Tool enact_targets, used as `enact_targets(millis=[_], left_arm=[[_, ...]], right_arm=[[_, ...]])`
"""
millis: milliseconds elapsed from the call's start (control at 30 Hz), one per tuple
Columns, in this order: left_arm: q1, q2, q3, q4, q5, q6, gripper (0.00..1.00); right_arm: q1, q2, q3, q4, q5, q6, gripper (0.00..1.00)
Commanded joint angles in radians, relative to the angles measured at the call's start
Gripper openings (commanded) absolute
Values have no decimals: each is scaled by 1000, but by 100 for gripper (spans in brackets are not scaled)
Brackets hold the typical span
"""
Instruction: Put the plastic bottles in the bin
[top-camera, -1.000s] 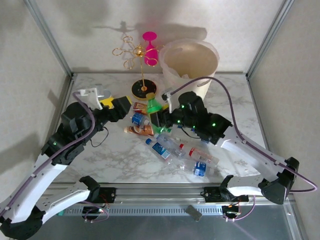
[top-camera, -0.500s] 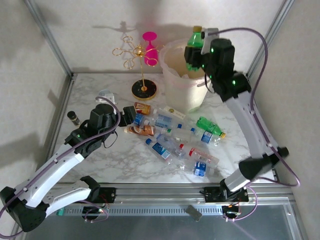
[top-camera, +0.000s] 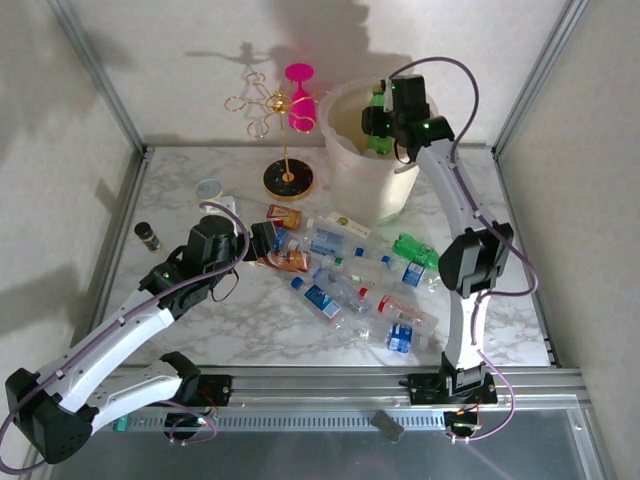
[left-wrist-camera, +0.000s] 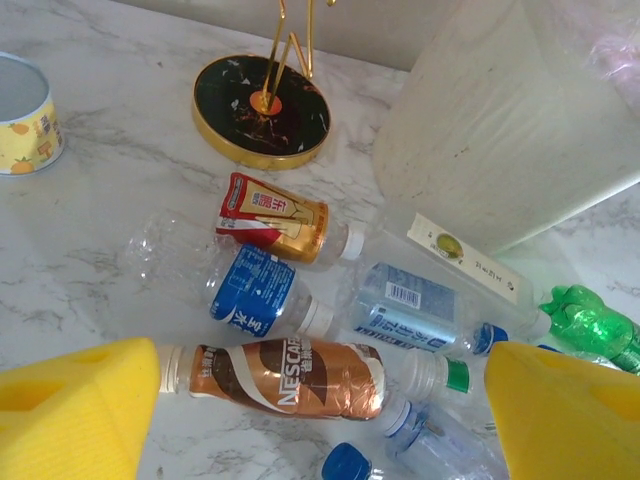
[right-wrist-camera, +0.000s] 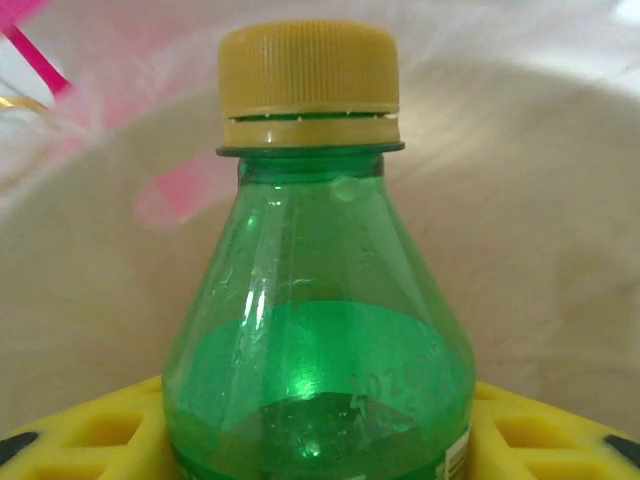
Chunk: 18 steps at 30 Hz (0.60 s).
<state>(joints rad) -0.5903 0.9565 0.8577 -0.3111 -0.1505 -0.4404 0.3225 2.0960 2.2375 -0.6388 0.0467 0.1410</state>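
Left gripper (top-camera: 262, 240): left of centre in the overhead view, yellow pads spread wide apart and empty, well above the bottles.
Bottle heap (top-camera: 350, 285): centre of the marble table (top-camera: 260, 325); clear and green plastic bottles on their sides, below the bin.
Bin (top-camera: 362, 190): upper right of centre, a large round cream translucent bucket.
Right gripper (top-camera: 378, 120): at the bin's mouth, clamped on a green plastic bottle with a yellow cap (right-wrist-camera: 315, 340).

White marble table (top-camera: 470, 215), pale walls (top-camera: 150, 60)
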Motion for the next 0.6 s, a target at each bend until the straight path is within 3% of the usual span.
enact_targets(millis=[0, 367, 567], left_arm=[[-5, -15, -22, 37, 2, 13, 84], [-5, -16, -23, 41, -4, 12, 84], [-5, -15, -21, 40, -4, 14, 85]], right_arm=[[-11, 28, 65, -31, -28, -14, 44], [-17, 117, 39, -53, -56, -17, 48], [-17, 107, 44, -50, -64, -9, 66]])
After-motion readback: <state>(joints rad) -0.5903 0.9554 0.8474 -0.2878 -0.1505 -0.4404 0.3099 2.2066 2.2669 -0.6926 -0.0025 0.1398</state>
